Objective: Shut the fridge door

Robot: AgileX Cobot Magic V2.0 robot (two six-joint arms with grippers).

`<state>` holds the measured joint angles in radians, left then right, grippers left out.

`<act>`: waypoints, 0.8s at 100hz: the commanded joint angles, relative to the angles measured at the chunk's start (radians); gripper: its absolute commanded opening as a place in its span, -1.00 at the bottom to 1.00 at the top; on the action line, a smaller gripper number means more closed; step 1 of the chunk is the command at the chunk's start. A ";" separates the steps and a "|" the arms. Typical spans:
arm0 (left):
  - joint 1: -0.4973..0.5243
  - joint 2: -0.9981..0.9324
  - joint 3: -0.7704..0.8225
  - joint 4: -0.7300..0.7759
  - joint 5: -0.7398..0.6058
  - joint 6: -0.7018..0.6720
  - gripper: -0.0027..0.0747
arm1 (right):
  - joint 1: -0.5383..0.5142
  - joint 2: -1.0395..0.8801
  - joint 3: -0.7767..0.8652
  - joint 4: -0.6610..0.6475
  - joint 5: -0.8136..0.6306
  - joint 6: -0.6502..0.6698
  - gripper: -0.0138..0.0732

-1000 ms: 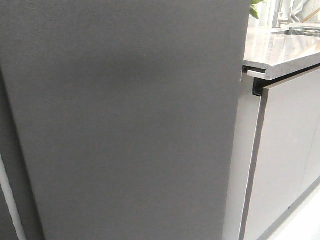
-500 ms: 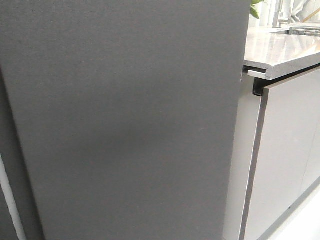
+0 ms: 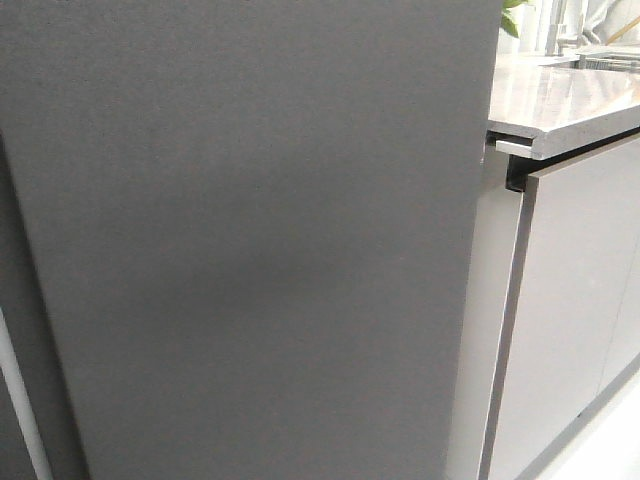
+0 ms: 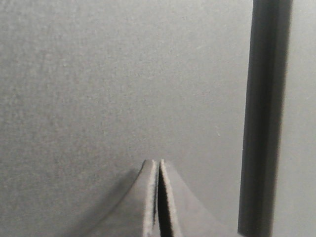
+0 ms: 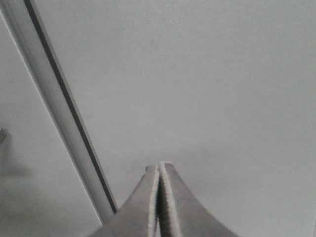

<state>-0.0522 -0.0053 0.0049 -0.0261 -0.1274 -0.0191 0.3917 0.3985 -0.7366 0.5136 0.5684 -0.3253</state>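
Observation:
The fridge door (image 3: 250, 240) fills most of the front view with its matte dark grey outer face; its white inner side is hidden. No gripper shows in the front view. In the left wrist view my left gripper (image 4: 158, 162) is shut and empty, its tips close to or against the door's grey face (image 4: 123, 74), with a dark vertical bar (image 4: 264, 118) beside it. In the right wrist view my right gripper (image 5: 159, 166) is shut and empty, tips near a flat grey panel (image 5: 197, 74) next to a slanted seam (image 5: 64, 118).
Glossy light grey cabinet fronts (image 3: 570, 320) stand right of the door under a pale countertop (image 3: 560, 100). A green plant (image 3: 515, 15) shows at the top right. A pale strip (image 3: 20, 400) runs along the lower left edge.
A faint shadow on the door's face has moved lower. The door and the cabinets show no visible movement.

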 commanded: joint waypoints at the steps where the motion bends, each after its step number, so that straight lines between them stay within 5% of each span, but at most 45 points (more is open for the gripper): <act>1: 0.006 -0.010 0.035 -0.004 -0.073 -0.004 -0.98 | -0.004 0.006 -0.023 -0.004 -0.092 -0.003 -0.79; 15: 0.006 -0.010 0.035 -0.004 -0.073 -0.004 -0.98 | -0.026 -0.002 0.000 -0.014 -0.200 -0.006 -0.79; 32: 0.006 -0.010 0.035 -0.004 -0.073 -0.004 -0.98 | -0.204 -0.057 0.110 -0.014 -0.320 -0.006 -0.79; 56: 0.006 -0.010 0.035 -0.004 -0.073 -0.004 -0.98 | -0.418 -0.255 0.402 -0.014 -0.502 -0.006 -0.79; 80: 0.006 -0.010 0.035 -0.004 -0.073 -0.004 -0.98 | -0.475 -0.384 0.680 -0.012 -0.602 -0.006 -0.79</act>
<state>-0.0522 -0.0053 0.0049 -0.0261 -0.1274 -0.0191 -0.0715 0.0359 -0.1015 0.5001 0.0738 -0.3273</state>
